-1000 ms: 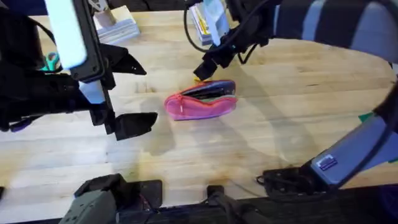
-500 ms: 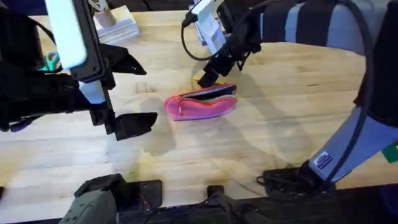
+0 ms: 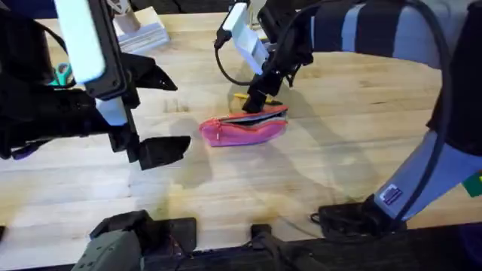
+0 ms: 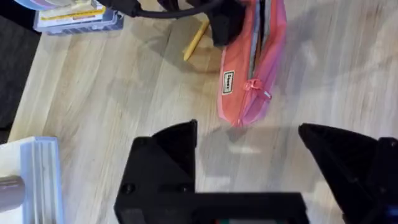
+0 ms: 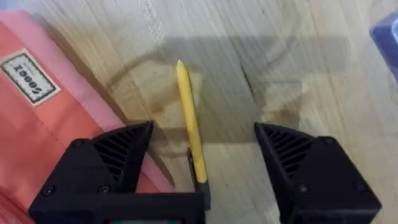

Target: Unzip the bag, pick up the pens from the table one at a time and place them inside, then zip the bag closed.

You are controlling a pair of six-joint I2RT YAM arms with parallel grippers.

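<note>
Surface: wooden table [image 3: 361, 128], plank grain.
Right gripper [image 5: 202, 146]: fingers spread, empty, low over the table.
Pen [image 5: 189, 121]: yellow, flat between those fingers.
Bag [image 3: 245, 126]: pink, unzipped, just beside pen.
Left gripper [image 4: 249, 149]: spread, empty, apart from the bag.

Right hand [image 5: 202, 152] spread wide, left hand [image 4: 249, 152] likewise.

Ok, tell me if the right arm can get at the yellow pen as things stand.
Probably yes. The right gripper is open just above the yellow pen, which lies on the bare table beside the pink bag, and nothing covers it.
</note>
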